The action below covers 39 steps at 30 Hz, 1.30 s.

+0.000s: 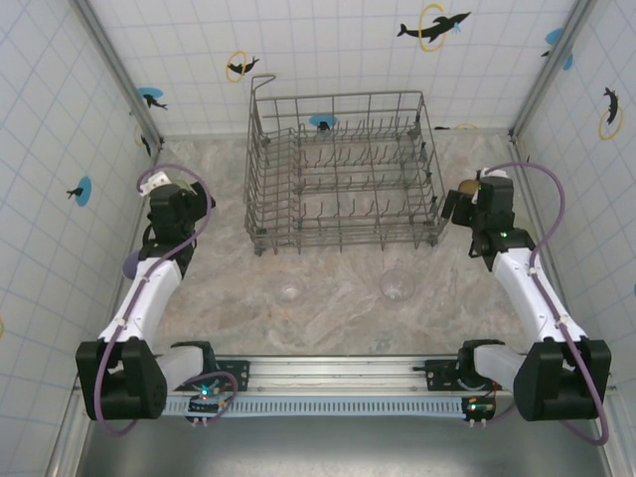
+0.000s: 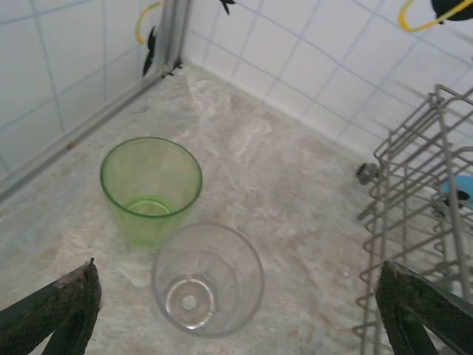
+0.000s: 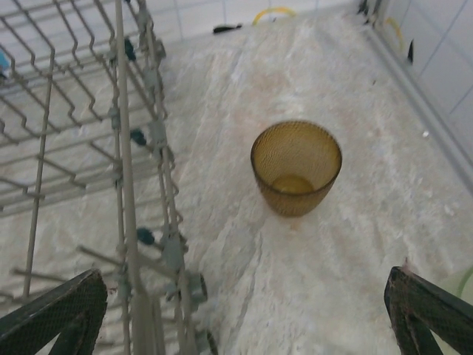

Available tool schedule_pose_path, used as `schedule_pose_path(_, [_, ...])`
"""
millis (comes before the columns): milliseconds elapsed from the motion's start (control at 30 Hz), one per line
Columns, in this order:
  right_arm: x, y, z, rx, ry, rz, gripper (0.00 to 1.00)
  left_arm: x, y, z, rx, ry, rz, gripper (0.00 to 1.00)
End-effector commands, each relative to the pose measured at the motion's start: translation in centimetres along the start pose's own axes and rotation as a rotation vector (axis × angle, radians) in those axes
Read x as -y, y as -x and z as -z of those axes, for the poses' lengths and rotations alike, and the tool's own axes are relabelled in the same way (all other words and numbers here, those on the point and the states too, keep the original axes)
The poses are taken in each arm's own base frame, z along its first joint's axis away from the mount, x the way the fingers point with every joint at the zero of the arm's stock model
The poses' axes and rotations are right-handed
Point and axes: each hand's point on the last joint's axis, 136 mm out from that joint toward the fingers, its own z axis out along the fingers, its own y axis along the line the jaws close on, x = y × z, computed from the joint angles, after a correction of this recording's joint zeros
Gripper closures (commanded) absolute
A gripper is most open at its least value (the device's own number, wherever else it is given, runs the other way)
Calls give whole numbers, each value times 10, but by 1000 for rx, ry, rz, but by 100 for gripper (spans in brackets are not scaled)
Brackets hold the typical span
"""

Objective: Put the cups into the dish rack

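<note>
Hovering spread wide and empty, the left end effector (image 2: 238, 303) sits over a clear cup (image 2: 208, 279) with a green cup (image 2: 151, 188) just beyond, while the right end effector (image 3: 247, 307) faces an amber cup (image 3: 295, 168) ahead, both likely parted to straddle the rims, with the dish rack (image 1: 263, 179) between them.

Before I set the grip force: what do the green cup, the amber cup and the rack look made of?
Green cup: likely smooth translucent plastic; its base shows through the wall. Amber cup: probably plastic too, translucent brown with fine dimpled texture. Dish rack: looks like matte grey metal wire, thin rigid tines.
</note>
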Motion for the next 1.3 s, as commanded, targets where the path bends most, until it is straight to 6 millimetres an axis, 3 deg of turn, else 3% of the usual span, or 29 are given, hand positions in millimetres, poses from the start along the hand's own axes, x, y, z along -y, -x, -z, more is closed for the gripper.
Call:
schedule_pose_path(0, [-4, -12, 7, -91, 28, -7, 0, 19, 4, 11, -33, -88, -20, 2])
schedule_pose_path(167, [5, -2, 5, -119, -15, -13, 0, 31, 17, 18, -20, -135, -31, 2])
schedule_pose_path(367, [40, 11, -6, -185, -126, -61, 0, 43, 30, 24, 4, -180, -70, 2])
schedule_pose_path(600, [87, 4, -20, -259, -237, -122, 0, 44, 21, 29, -12, -212, -96, 2])
schedule_pose_path(800, [98, -9, -29, -297, -244, -153, 0, 46, 12, 31, -32, -239, -106, 2])
schedule_pose_path(967, [100, -21, -39, -362, -243, -150, 17, 45, 11, 34, -22, -245, -103, 2])
schedule_pose_path(1267, [105, -33, -50, -421, -270, -147, 54, 44, 8, 36, -21, -253, -104, 2])
